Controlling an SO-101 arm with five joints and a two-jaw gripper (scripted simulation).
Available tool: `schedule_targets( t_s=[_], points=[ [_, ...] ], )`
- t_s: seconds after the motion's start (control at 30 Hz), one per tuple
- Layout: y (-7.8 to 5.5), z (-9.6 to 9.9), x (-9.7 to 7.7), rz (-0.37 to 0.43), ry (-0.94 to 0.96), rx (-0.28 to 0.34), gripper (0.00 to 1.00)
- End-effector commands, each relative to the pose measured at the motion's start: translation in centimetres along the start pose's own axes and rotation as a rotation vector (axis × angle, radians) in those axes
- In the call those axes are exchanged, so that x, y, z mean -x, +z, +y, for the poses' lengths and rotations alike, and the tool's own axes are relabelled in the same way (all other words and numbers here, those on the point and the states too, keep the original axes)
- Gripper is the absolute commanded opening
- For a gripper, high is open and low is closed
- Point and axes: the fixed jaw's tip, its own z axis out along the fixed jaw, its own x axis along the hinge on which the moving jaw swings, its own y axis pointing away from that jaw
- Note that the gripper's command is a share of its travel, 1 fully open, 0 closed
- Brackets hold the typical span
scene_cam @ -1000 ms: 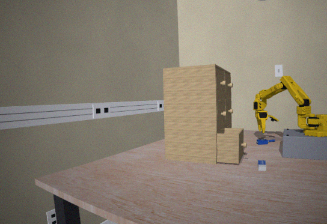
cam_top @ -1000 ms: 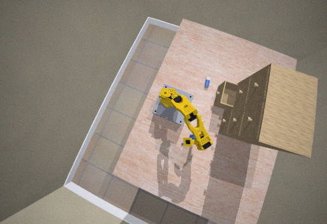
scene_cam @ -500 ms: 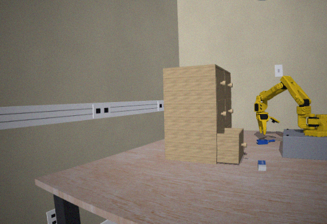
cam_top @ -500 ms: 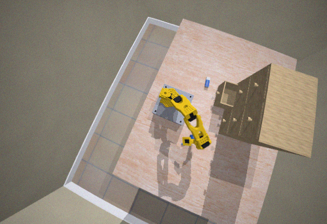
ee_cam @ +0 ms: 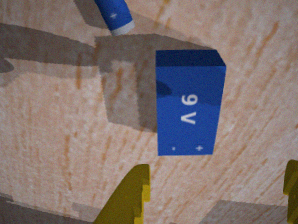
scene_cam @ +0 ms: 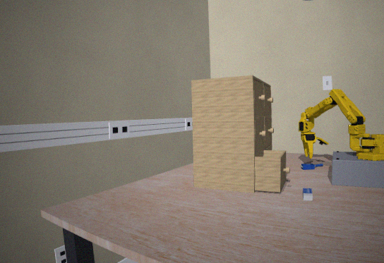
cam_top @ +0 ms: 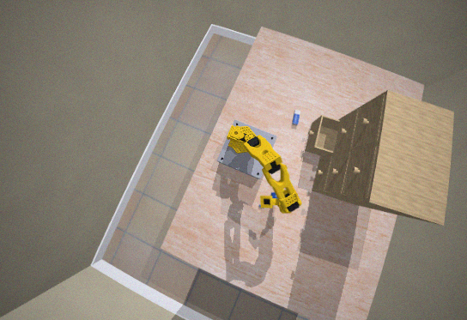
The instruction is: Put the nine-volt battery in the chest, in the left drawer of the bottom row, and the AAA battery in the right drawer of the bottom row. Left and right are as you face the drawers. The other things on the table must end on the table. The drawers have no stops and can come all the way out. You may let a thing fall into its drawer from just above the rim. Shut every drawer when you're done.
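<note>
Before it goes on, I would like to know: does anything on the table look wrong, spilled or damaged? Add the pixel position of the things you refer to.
Nothing looks spilled or damaged. One thing stands out: the bottom-left drawer (cam_top: 312, 141) (scene_cam: 268, 174) sticks out of the chest (cam_top: 412, 159) (scene_cam: 224, 134), while the others look shut. That is probably intentional, for loading the nine-volt battery (ee_cam: 186, 107).

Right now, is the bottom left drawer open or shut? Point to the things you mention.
Open: the bottom left drawer (cam_top: 312, 142) (scene_cam: 268, 175) juts out from the chest (cam_top: 412, 159) (scene_cam: 222, 134), and the top view looks down into it.
</note>
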Motion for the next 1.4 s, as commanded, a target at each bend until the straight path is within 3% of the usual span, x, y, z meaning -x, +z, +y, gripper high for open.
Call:
schedule_targets(
  t_s=[0.0,0.1,0.5,0.63,1.07,1.17,1.37],
  points=[
    [0.8,0.0,0.2,-0.003,0.000,-0.008,0.30],
    [1.8,0.1,0.1,-0.003,0.000,-0.008,0.30],
    [1.8,0.1,0.1,-0.003,0.000,-0.008,0.30],
    [3.1,0.2,0.0,-0.003,0.000,-0.008,0.30],
    [3.1,0.2,0.0,-0.003,0.000,-0.008,0.30],
    [4.1,0.2,-0.1,-0.003,0.000,-0.008,0.30],
    [4.1,0.2,-0.1,-0.003,0.000,-0.008,0.30]
  ],
)
